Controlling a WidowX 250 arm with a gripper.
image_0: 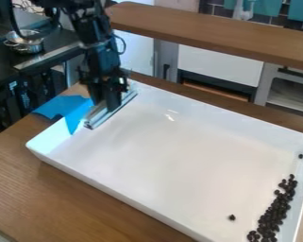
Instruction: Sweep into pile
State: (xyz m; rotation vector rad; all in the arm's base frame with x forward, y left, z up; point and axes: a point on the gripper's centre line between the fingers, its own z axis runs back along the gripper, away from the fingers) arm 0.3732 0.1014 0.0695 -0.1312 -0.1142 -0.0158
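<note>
Your black two-finger end effector (109, 103) hangs over the upper left end of a shallow, white, rectangular tray (115, 193), clenched on a long, pale grey, straight-edged sweeping bar (98, 118). The bar's long axis slants from lower left to upper right, roughly parallel to the tray's near short wall. Just beside it, a flat, bright blue sheet (60, 108) drapes over the tray's upper left rim. From the end effector, the pile you are tending lies toward the lower right, well apart, at the opposite end of the tray: many small, round, black beads (278, 208) bunched in a ragged band beside the right short wall. The bar therefore faces them broadside, with the whole length of the tray between. One stray black bead (231, 217) sits on your side of the band, and another small black bead (300, 156) sits beyond its upper end, near the right wall. Under the tray is a brown wooden counter (71, 203). Judging by this layout, the sweeping looks mostly done; what seems left is to bring in the two strays and draw the long band closer together. A rightward pass could carry the first stray in, but the second probably needs a push along the wall, where the bar's end could catch on the tray's side.
</note>
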